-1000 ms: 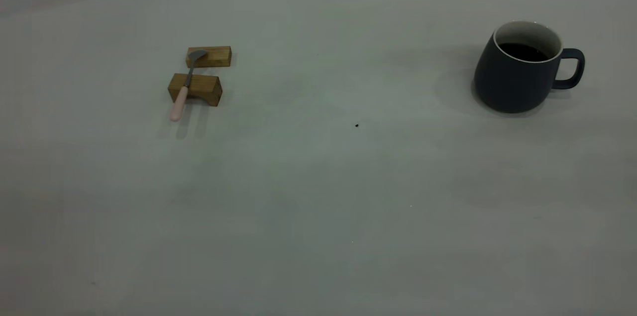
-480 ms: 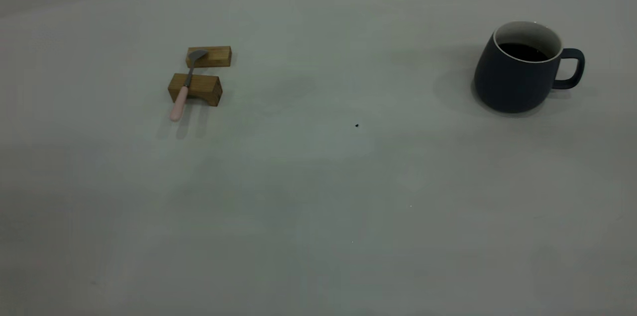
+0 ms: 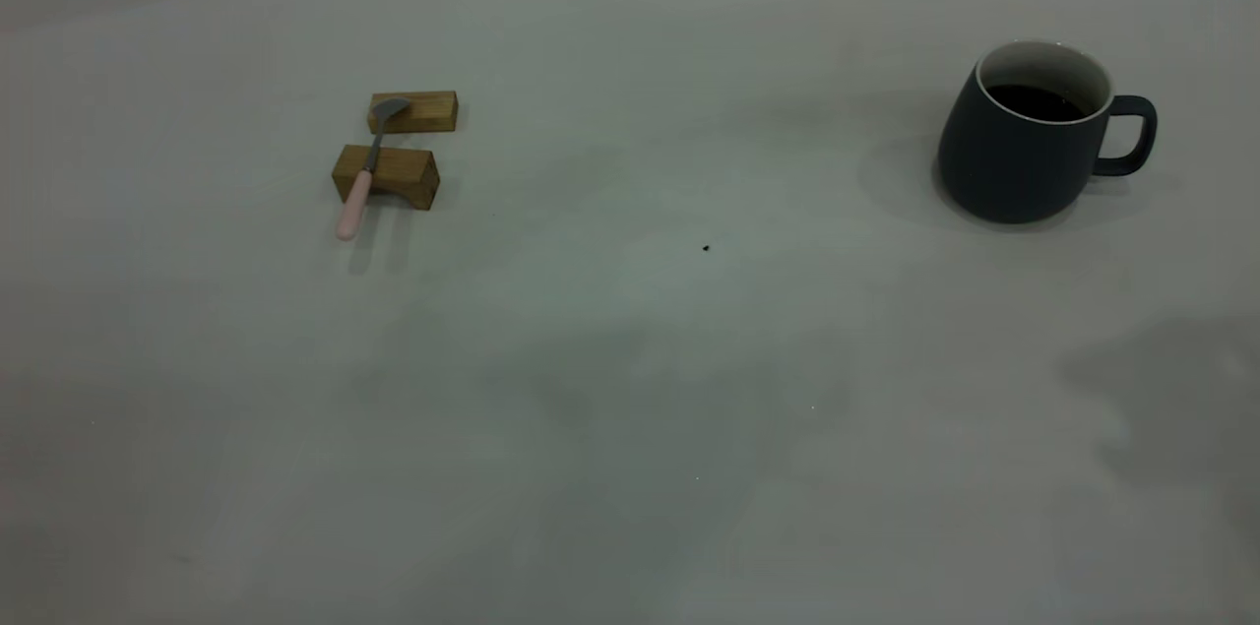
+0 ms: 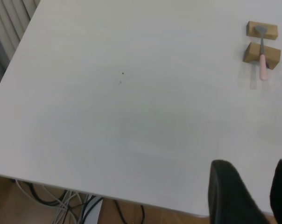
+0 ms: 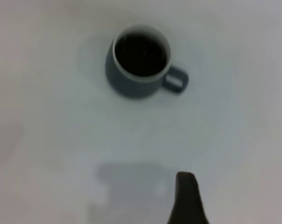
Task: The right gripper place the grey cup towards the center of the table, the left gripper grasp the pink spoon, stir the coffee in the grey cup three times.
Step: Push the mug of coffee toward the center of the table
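Exterior view: the table (image 3: 630,389) is a plain pale grey-white surface with a tiny dark speck (image 3: 706,248) near its middle. The grey cup (image 3: 1024,138) stands upright well to the right of the speck and a little farther back; rounded dark blue-grey body, white inside, thin white rim, loop handle pointing away from the speck. The coffee (image 3: 1034,101) inside is nearly black. The pink spoon (image 3: 366,174) lies well to the left of the speck, bridging two brown wooden blocks (image 3: 386,174): grey bowl on the far block, grey neck over the near block, pale pink handle jutting past it toward the camera, off the surface. Neither arm shows here. Left wrist view: the left gripper (image 4: 253,196) hangs over the table edge, well apart from spoon and blocks, two dark fingers with a clear gap between them, holding nothing. Right wrist view: the cup seen from above, coffee filling its white interior; only one dark finger of the right gripper (image 5: 186,198) shows, well short of the cup, so its jaw state cannot be told.
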You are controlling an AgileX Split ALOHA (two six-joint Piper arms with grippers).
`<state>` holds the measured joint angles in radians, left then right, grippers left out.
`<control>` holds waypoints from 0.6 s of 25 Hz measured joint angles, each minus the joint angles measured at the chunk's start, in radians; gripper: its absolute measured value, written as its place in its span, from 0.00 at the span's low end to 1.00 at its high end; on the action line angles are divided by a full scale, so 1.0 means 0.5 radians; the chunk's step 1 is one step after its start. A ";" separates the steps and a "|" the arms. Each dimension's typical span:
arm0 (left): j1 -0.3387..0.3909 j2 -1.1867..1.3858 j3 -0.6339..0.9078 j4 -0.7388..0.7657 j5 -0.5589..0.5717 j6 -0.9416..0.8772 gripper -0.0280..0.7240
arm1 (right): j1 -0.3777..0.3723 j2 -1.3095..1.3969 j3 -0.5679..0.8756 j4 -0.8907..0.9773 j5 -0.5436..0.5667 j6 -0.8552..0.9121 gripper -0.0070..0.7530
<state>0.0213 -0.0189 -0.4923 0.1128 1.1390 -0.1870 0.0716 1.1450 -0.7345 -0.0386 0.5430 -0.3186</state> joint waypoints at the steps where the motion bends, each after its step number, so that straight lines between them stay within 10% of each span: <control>1: 0.000 0.000 0.000 0.000 0.000 0.000 0.43 | 0.000 0.115 -0.047 0.000 -0.037 -0.038 0.78; 15: 0.000 0.000 0.000 0.000 0.000 0.000 0.43 | -0.117 1.501 -0.671 0.091 -0.280 -1.186 0.78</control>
<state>0.0213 -0.0189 -0.4923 0.1128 1.1390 -0.1870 0.0133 1.8953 -1.0702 0.0070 0.4029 -0.9117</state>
